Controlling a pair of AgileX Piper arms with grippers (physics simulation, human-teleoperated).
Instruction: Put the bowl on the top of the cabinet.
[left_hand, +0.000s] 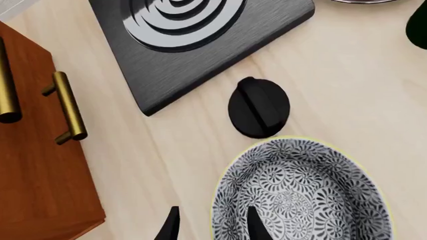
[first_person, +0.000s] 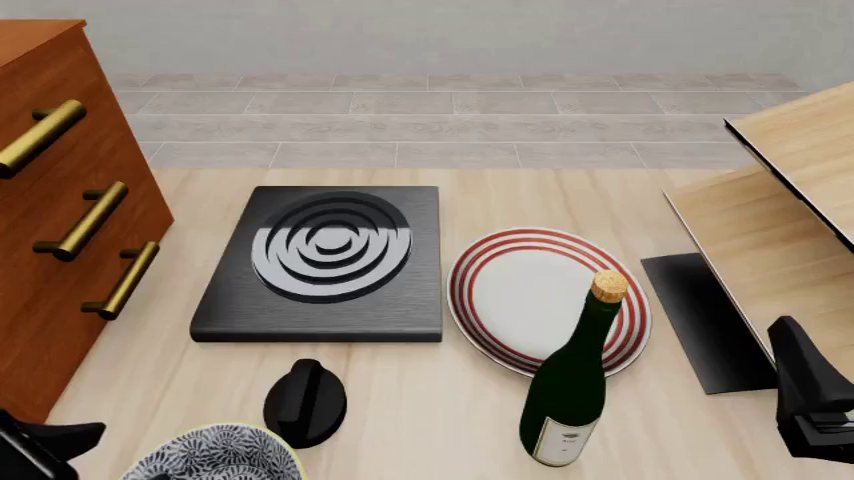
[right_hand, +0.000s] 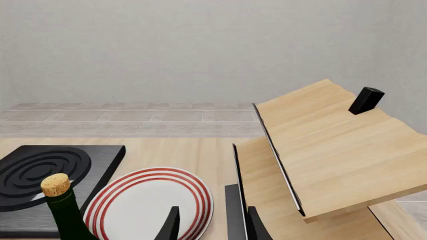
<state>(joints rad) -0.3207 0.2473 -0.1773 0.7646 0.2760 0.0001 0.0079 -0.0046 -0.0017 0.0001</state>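
The bowl (left_hand: 303, 192), black-and-white patterned with a thin yellow rim, sits on the table near the front-left edge; in the front view the bowl (first_person: 214, 455) is partly cut off. My left gripper (left_hand: 212, 227) is open and hovers over the bowl's rim, one finger outside it and one above the inside. The reddish-brown cabinet (first_person: 60, 210) with brass bar handles stands at the left, just beside the bowl; the cabinet (left_hand: 40, 165) also fills one side of the left wrist view. My right gripper (right_hand: 213, 227) is open and empty, far right near the pale furniture.
A black hob slab (first_person: 327, 260) with grey rings lies mid-table. A round black knob (first_person: 306, 402) sits right behind the bowl. A red-ringed white plate (first_person: 547, 298) and a corked green bottle (first_person: 574, 375) stand right of centre. Pale wooden furniture (first_person: 787, 200) occupies the right.
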